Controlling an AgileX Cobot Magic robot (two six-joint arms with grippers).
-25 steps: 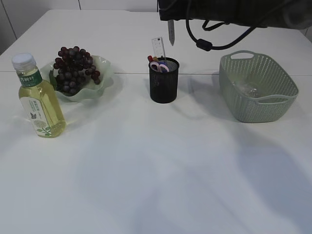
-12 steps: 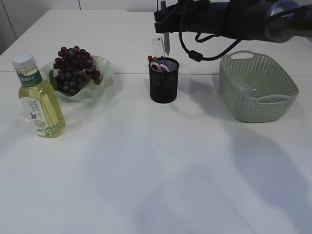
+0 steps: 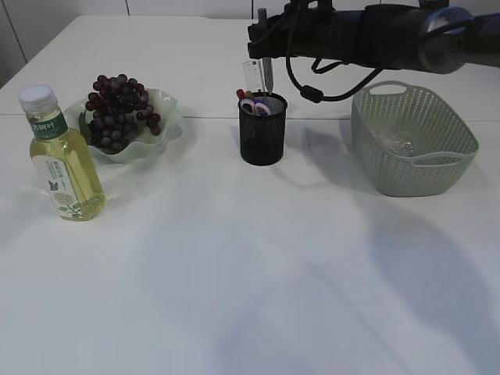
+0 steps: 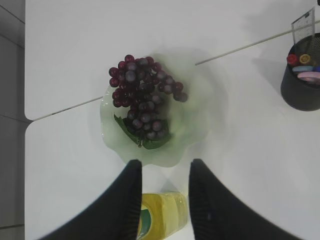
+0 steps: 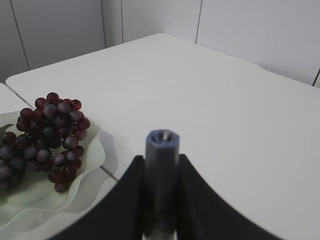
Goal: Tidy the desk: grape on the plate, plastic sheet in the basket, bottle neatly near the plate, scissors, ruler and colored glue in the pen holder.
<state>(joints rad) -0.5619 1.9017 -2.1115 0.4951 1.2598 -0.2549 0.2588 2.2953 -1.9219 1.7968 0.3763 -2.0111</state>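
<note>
The grape (image 3: 119, 109) lies on the pale green plate (image 3: 168, 109). A bottle (image 3: 62, 156) of yellow drink stands upright in front of the plate. The black mesh pen holder (image 3: 262, 137) holds the ruler (image 3: 251, 76), the scissors (image 3: 256, 107) and colored glue caps. My right gripper (image 3: 264, 35) hangs above the holder, shut on a grey-blue colored glue stick (image 3: 266, 74) that points down at the holder's rim. The stick (image 5: 161, 165) fills the gap between the jaws. My left gripper (image 4: 164, 167) is open, high above the bottle (image 4: 162, 215) and the plate (image 4: 200, 125).
The grey-green basket (image 3: 410, 141) stands at the right with the clear plastic sheet (image 3: 394, 143) inside it. The right arm and its cable stretch across the top, over the basket. A table seam runs behind the plate and the holder.
My right arm has come down and slightly left, bringing the glue stick lower, close over the pen holder. Nothing on the table has moved.
</note>
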